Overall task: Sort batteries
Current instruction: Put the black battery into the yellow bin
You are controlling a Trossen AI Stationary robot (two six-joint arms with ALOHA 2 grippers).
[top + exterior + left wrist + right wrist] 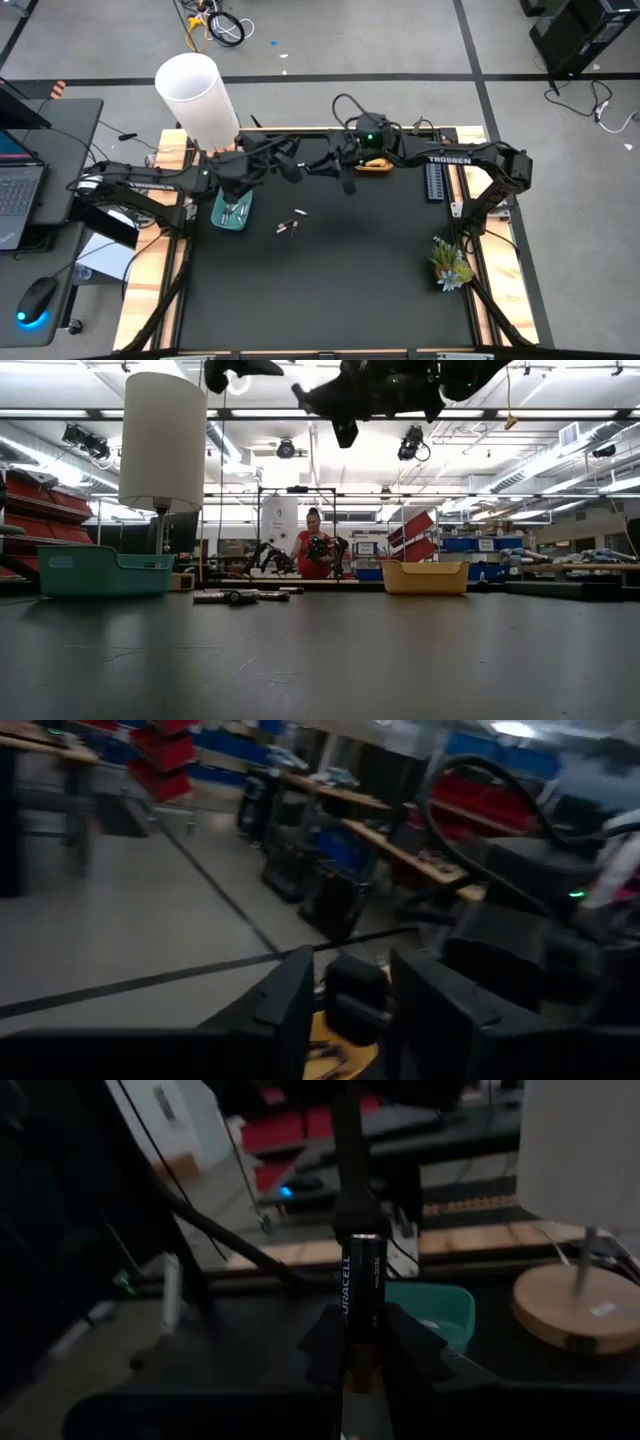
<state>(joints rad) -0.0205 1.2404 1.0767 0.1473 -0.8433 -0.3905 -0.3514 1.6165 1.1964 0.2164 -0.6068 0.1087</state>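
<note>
Mid-air handover above the far side of the table: the right gripper (362,1355) pinches a dark battery (361,1295) upright between narrow fingers, high over the black table (330,290), while the left gripper (292,165) hovers just beside it, fingers parted and holding nothing visible. A few loose batteries (290,227) lie left of centre on the table, near the teal bin (231,212); the yellow bin (374,163) sits at the far edge beneath the right arm. The risk now is a drop: held only by its lower part, the battery could tilt or slip if the grippers bump, falling outside either bin and rolling among the unsorted ones.
</note>
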